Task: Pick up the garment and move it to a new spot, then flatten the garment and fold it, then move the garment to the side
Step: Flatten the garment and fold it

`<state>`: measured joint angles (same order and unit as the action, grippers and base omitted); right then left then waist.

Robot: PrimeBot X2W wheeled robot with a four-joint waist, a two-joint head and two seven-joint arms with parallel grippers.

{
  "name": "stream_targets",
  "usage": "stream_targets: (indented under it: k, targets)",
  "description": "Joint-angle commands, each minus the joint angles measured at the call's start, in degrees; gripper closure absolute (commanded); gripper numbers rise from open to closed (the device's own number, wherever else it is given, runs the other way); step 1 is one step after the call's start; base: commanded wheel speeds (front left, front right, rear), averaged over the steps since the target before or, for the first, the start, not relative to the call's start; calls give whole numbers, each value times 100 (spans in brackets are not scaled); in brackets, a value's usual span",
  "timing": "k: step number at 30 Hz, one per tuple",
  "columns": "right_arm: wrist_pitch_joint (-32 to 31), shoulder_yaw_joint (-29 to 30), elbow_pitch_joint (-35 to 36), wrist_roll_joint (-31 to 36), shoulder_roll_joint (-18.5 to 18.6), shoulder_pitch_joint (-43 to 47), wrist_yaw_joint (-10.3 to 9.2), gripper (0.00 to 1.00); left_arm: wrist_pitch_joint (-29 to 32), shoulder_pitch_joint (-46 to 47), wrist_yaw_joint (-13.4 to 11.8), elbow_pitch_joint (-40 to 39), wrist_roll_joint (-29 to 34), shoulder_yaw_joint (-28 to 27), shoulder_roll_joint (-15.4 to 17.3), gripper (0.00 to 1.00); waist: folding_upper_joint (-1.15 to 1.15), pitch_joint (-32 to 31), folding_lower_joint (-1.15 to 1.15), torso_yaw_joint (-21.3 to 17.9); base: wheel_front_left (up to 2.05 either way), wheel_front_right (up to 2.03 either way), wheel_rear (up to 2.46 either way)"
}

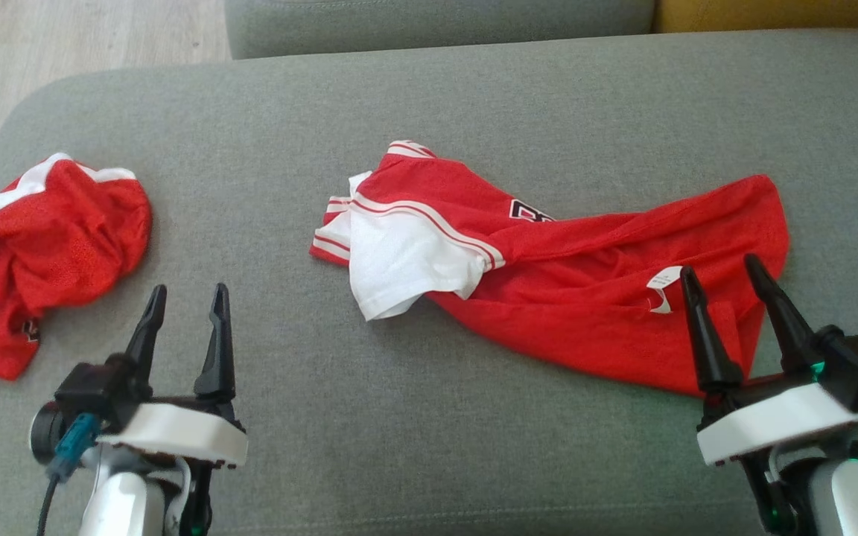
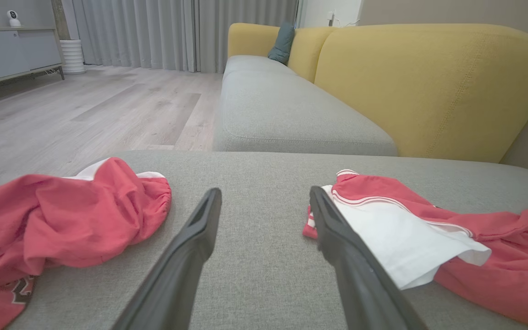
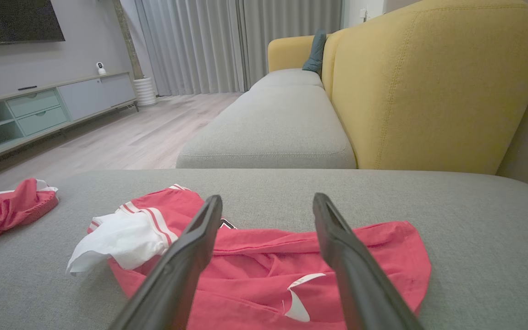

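Garment (image 1: 585, 313) lies beneath right tool (image 1: 721, 266); left tool (image 1: 189, 289) well apart.

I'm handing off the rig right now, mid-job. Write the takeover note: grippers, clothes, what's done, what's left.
Left gripper: open, empty, over bare cushion between the two garments.
Right gripper: open, empty, over the near right edge of the red jersey.
Red jersey: mid-cushion, rumpled, white sleeve bunched at its left end.
Second red garment: crumpled at the cushion's left end.
Done: nothing flat or folded yet.
Left: flatten the jersey, fold it, move it aside.
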<state>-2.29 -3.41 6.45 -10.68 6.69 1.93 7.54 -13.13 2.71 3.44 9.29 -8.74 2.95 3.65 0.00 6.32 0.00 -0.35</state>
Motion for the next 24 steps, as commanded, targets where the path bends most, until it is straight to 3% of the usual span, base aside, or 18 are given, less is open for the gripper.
stream_targets:
  k: [1, 16, 24]
  targets:
    - [-2, -117, 174, -31, 28, -135, -5, 0, -2, 151, -33, -201, -40, -157, 126, 0, 0, 7, 0, 2, 0, 0, 0]
    - [-18, -112, 157, -33, 6, -183, -5, 0, 38, 236, -36, -195, -67, -4, 170, 0, 0, 114, 0, 0, 0, 0, 0]
    - [-44, -106, 169, -3, -4, -248, -5, 0, 513, 513, 217, -55, -8, 723, 122, 0, 0, 295, 0, 17, 0, 0, 0]
